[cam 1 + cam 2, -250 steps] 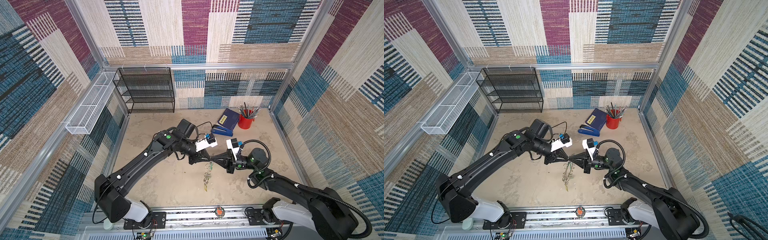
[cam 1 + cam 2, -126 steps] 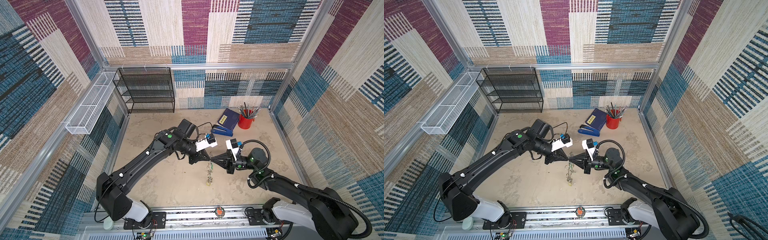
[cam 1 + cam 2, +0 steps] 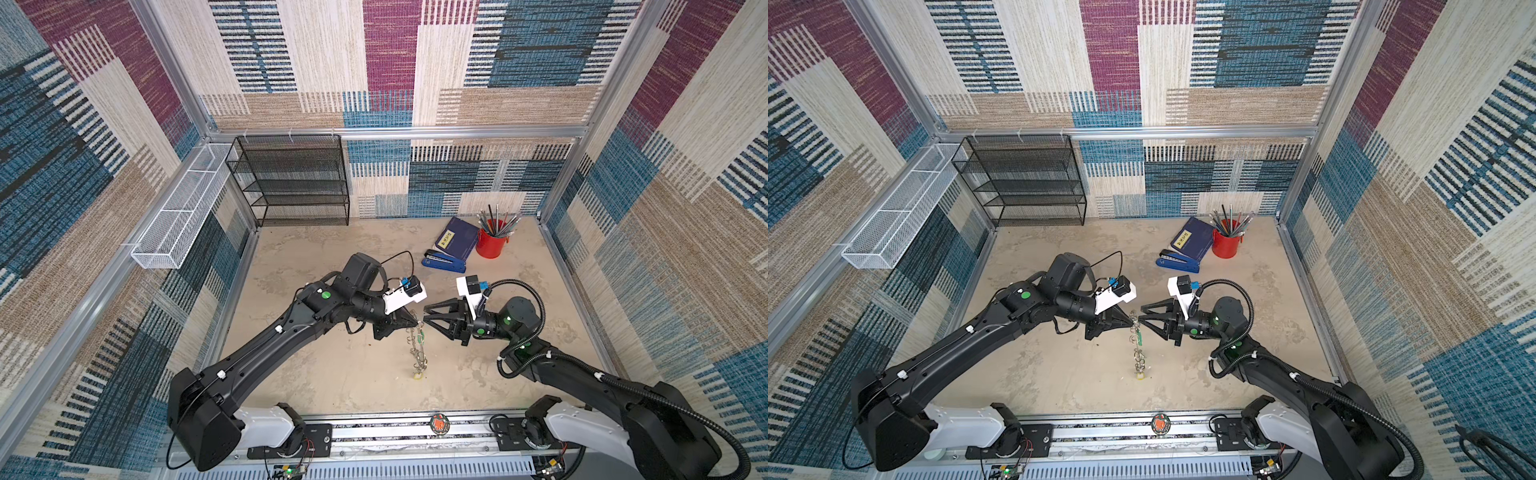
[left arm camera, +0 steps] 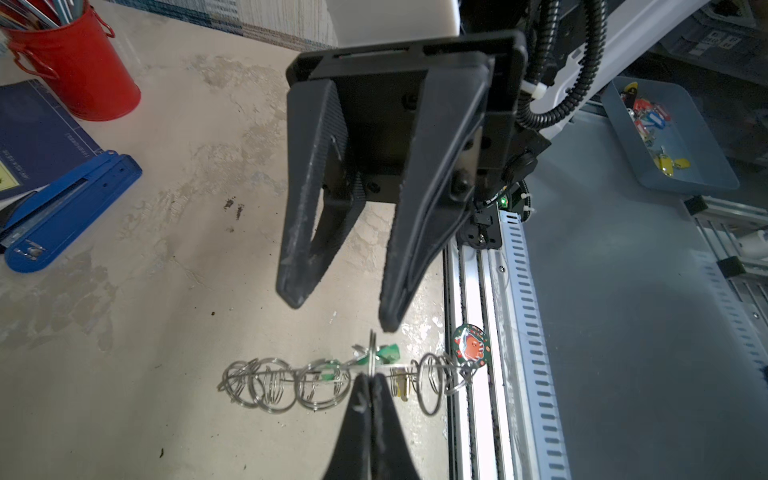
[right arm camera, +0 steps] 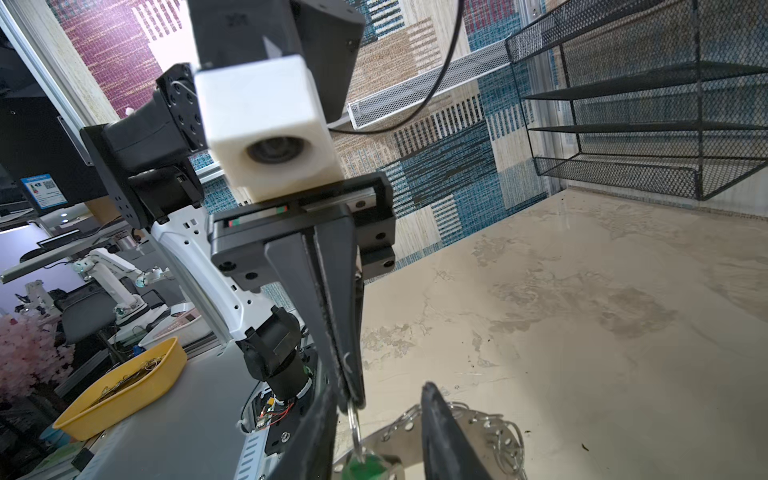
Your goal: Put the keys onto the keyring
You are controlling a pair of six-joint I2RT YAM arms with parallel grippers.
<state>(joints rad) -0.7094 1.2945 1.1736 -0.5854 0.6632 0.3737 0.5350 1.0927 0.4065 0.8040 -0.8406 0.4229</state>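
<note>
The keyring (image 3: pixel 415 353) (image 3: pixel 1137 353) hangs edge-on above the table, a flat grey disc (image 5: pixel 399 436) with silver split rings (image 4: pixel 320 380) round its edge. My left gripper (image 3: pixel 417 323) (image 3: pixel 1133 321) (image 4: pixel 369 376) is shut on one split ring (image 5: pixel 355 424) at the top. A key with a green tag (image 3: pixel 421 338) (image 4: pixel 388 352) (image 5: pixel 365 465) hangs from that ring. A yellow-tagged key (image 3: pixel 417 376) (image 4: pixel 401 388) dangles lower. My right gripper (image 3: pixel 424 316) (image 3: pixel 1140 314) (image 5: pixel 378 399) faces the left one, open and holding nothing, its fingers astride the ring.
At the back right lie a blue stapler (image 3: pixel 444 262), a navy book (image 3: pixel 457 237) and a red pen cup (image 3: pixel 492 245). A black mesh shelf (image 3: pixel 299 183) stands at the back wall. A white wire basket (image 3: pixel 178 224) hangs on the left wall.
The right gripper has opened and let go, so the keyring now hangs from the left gripper alone. The right arm has stayed almost in place, while the left arm has shifted a little left and toward the front.
</note>
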